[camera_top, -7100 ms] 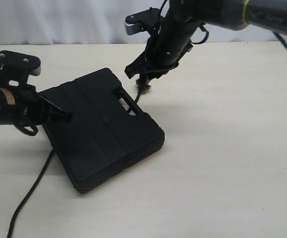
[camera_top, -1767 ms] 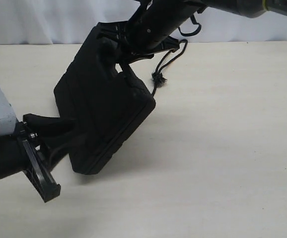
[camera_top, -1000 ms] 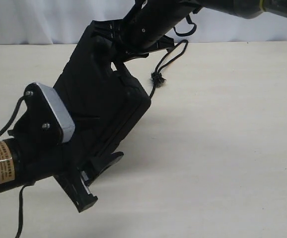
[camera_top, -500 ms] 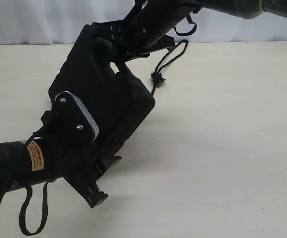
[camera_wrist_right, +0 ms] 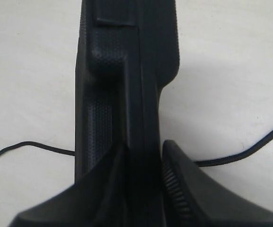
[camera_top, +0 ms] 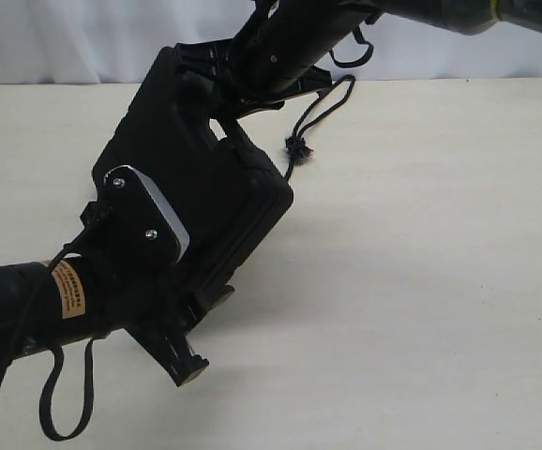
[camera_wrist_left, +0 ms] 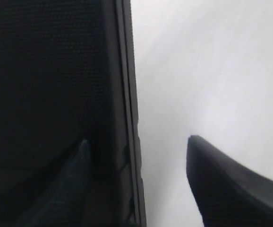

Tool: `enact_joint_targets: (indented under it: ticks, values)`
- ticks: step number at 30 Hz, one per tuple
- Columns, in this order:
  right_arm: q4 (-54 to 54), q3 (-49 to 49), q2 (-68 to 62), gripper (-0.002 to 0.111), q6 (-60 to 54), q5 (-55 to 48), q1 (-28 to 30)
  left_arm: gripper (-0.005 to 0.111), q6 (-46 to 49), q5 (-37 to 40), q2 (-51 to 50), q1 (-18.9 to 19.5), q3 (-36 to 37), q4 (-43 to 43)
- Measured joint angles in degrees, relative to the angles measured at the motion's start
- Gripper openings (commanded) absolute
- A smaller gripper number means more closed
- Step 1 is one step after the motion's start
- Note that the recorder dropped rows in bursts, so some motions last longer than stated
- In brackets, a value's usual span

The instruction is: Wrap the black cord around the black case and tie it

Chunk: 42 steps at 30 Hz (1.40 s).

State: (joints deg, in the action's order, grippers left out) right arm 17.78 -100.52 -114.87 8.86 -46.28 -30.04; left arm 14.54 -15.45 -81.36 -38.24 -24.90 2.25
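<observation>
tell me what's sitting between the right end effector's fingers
The black case. Its thin edge is clamped between the two fingers of the right end effector, which shows plainly in the right wrist view.

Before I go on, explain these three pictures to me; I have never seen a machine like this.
This is a robot with two arms, each ending in a two-fingered pincer. The wide picture comes from a camera standing off the arms. The other two come from a camera on each wrist, looking along the fingers. Above the pale table a black case is tipped up at a slant. The right pincer is shut on the case's rim and holds it tilted. The left pincer is open and grips nothing, with the case's edge between its fingers. A black cord with a frayed tuft lies on the table beside the right arm.
</observation>
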Motion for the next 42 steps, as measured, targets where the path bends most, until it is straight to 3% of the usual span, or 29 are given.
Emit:
enact_joint_targets:
  ticks: [6, 10, 13, 20, 25, 27, 29, 33, 35, 39, 42]
  values:
    - [0.0, -0.1, 0.3, 0.004, 0.4, -1.1, 0.0, 0.057, 1.3, 3.6, 4.7, 0.0, -0.2, 0.0]
    - [0.1, -0.1, 0.4, 0.004, 0.4, -1.4, 0.0, 0.056, 1.3, 10.0, 12.0, -0.2, -2.8, 0.4]
    - [0.1, -0.1, 0.4, 0.004, 0.4, -1.5, 0.0, 0.056, 1.3, 15.5, 15.8, -2.7, -6.1, 1.0]
    - [0.1, -0.1, 0.4, 0.004, 0.1, -1.5, 0.0, 0.044, 0.9, 23.3, 14.8, -13.1, -9.4, -1.0]
    - [0.1, -0.1, 0.4, 0.004, -0.2, -1.7, 0.0, 0.044, -6.0, 26.9, 11.5, -14.0, -9.4, -8.0]
    - [0.1, -0.1, 0.4, 0.004, -0.4, -1.9, 0.0, 0.044, -13.5, 28.0, 10.2, -14.0, -9.4, -15.9]
    - [0.1, -0.1, 0.5, 0.004, -0.5, -2.1, 0.0, 0.044, -27.0, 31.0, 8.2, -14.0, -9.4, -28.9]
    - [0.1, -0.1, 0.7, 0.004, -0.6, -2.5, 0.0, 0.044, -63.8, 48.4, 3.8, -14.6, -9.4, -58.8]
    - [0.1, -0.1, 0.7, 0.004, -0.7, -2.5, 0.0, 0.044, -77.5, 55.7, 3.1, -15.1, -9.4, -68.2]
    - [0.1, -0.1, 0.7, 0.004, -0.9, -2.5, 0.0, 0.044, -94.8, 56.1, 3.5, -20.3, -9.3, -85.8]
    - [0.1, -0.1, 0.7, 0.004, -1.5, -2.7, 0.0, 0.044, -121.3, 63.3, 3.5, -25.7, -2.6, -99.4]
